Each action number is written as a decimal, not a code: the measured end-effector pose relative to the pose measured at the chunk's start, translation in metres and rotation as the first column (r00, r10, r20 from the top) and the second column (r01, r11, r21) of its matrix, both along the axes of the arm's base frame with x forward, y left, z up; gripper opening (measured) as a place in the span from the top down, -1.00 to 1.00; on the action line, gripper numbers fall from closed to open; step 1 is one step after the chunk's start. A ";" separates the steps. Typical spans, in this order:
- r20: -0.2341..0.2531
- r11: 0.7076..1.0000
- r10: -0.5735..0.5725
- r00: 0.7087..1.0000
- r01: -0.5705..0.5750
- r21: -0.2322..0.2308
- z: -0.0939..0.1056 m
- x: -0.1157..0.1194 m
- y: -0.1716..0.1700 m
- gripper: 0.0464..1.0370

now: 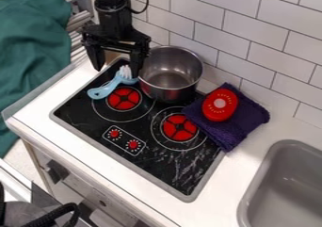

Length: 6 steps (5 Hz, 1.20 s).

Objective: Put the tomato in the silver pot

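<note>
The back was formed by a wall [236, 30] of white oblong tiles, divided by thin grey lines. A black stove [162, 167] with red burners [180, 127] was set into a white counter [248, 159]. A grey sink [258, 176] was seen at lower right, and a green cloth [35, 47] was spread at upper left.

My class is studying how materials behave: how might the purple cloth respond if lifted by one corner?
The purple cloth would probably droop, since its fuzzy surface and uneven edges suggest soft fabric. The red tomato rests on it, so it might slide or roll off as the cloth tilts.
</note>
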<state>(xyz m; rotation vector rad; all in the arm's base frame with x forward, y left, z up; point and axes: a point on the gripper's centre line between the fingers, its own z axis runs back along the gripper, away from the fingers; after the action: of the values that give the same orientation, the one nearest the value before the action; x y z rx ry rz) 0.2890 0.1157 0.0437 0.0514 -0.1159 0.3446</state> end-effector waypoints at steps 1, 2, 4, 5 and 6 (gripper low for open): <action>-0.035 1.000 0.007 0.999 -0.008 -0.014 -0.011 -0.004 -0.002 -0.94; -0.045 1.000 -0.021 0.999 0.021 0.003 -0.012 0.001 -0.014 -0.94; -0.028 0.988 -0.152 0.988 0.152 0.013 -0.010 0.017 -0.061 -0.94; 0.005 0.974 -0.225 0.974 0.225 -0.015 -0.010 0.025 -0.089 -0.94; 0.057 0.950 -0.309 0.949 0.311 -0.033 -0.007 0.035 -0.119 -0.94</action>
<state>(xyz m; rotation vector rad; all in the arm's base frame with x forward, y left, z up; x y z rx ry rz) 0.3238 -0.0036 0.0367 -0.0172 -0.1654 0.0333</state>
